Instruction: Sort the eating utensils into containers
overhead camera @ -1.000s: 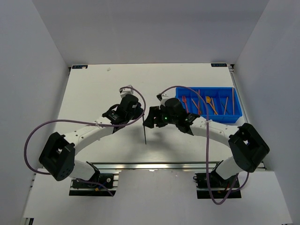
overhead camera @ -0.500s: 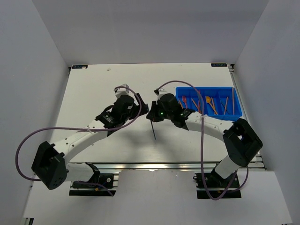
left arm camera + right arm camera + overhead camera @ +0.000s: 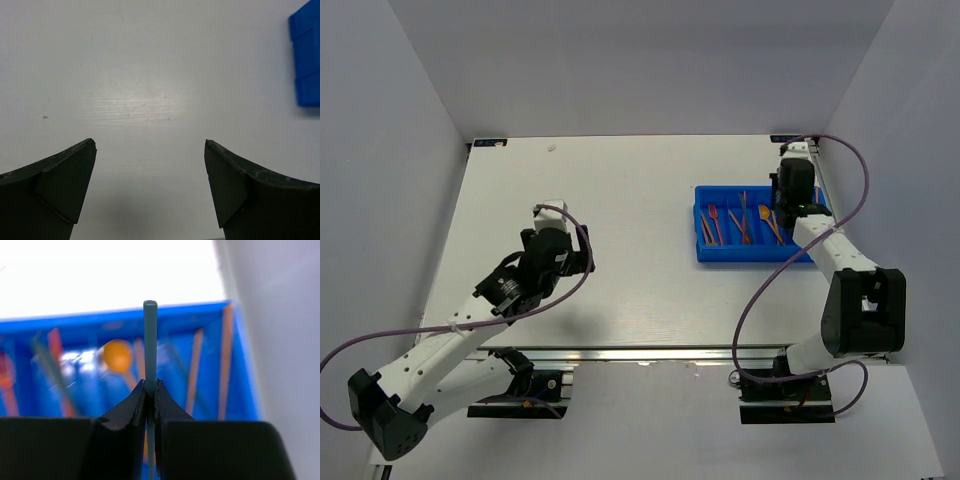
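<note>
Both arms have parted since centre-worktop: the right fingers (image 3: 132,410) now hang over the blue tray (image 3: 760,254), pinched shut on a slim grey-blue stick (image 3: 150,335). The left fingers (image 3: 65,185) gape empty above the matte white worktop (image 3: 150,60). Align the smooth, rigid stick along a narrow compartment and lower it before releasing.

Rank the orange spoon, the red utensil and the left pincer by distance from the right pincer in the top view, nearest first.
1. Orange spoon, in the tray just left of the right pincer.
2. Red utensil, at the tray's left end.
3. Left pincer, far off on the left.
</note>
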{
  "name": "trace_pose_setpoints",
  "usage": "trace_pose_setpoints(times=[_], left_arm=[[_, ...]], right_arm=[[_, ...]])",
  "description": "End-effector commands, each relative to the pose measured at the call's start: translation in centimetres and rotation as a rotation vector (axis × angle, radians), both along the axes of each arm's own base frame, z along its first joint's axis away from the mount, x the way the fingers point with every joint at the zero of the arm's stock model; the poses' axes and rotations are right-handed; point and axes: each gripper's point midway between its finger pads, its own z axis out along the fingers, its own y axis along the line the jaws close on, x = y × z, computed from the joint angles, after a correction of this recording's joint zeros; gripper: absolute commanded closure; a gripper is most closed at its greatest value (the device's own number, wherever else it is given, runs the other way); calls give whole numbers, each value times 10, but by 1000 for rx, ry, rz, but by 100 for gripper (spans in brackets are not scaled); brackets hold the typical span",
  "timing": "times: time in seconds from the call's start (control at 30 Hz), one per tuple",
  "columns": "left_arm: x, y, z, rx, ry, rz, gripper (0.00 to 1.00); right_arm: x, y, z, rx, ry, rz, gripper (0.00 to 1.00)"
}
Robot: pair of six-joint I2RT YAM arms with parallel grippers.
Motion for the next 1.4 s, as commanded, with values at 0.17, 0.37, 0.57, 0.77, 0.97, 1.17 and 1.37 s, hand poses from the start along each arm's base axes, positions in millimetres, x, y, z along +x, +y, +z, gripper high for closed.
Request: trace_pose_setpoints(times=[0.17,0.37,0.57,0.77,0.97,1.17,1.37], left_arm=[[-17,-4,-9,21,16,-113,2],[-18,-4,-11,25,24,-119,2],[-19,-7,-8,10,13,-139,2],[-18,-9,-13,21,31,-147,2],[-17,-8,-15,30,37,-138,2],[-13,1,-14,52,29,-84,2],[3,56,-2,80,-7,217,2]], right_arm=[[55,-85,59,-217,-218,-93,100],[66,-95,40,-221,-245,-112,100],[64,-100,15,-162,-220,-107,100],[48,-112,-5,-114,-182,-188,71],[43,-115,8,-104,-195,-216,54],[44,-108,59,-14,-259,-241,13],[2,-57,71,220,-200,-166,11]])
